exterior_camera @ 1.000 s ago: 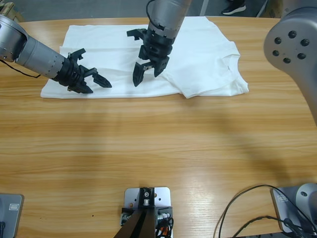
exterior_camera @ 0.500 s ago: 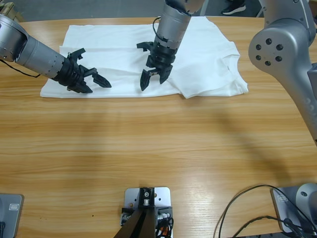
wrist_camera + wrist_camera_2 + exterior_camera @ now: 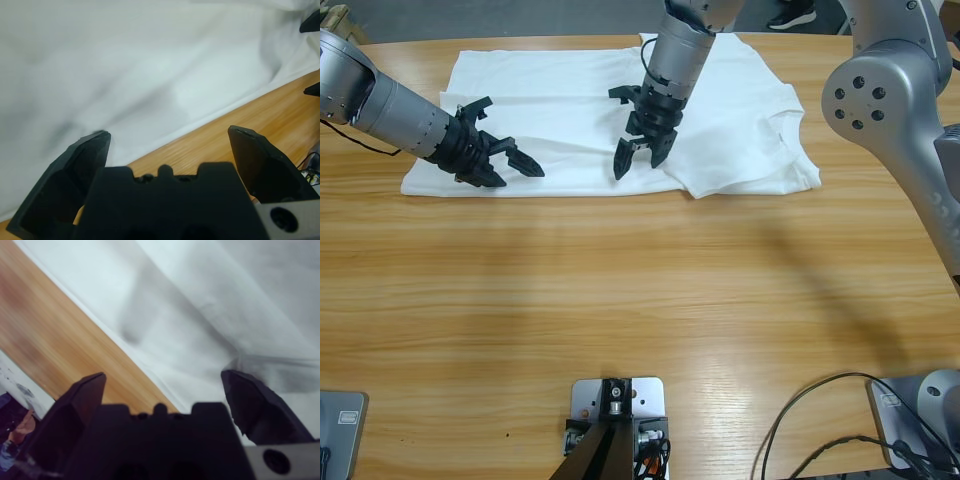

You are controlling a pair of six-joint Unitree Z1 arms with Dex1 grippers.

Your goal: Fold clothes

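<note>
The right tool [image 3: 638, 160], wide open and empty, has been moved a little toward the near edge of the soft white cotton T-shirt [image 3: 740, 130] lying flat on the wooden table [image 3: 640, 300], so a grab looks close, while the open, empty left tool [image 3: 510, 165] has not moved.

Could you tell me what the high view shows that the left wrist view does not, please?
Only the high view shows the whole T-shirt lying partly folded, its collar end towards the right, both arms, and the right pincer open over the shirt's near edge. Only the left wrist view shows the left pincer from behind, open and empty, with the shirt's hem running between its tips. Both show the white shirt, the wooden table and the left pincer at the shirt's near edge.
</note>
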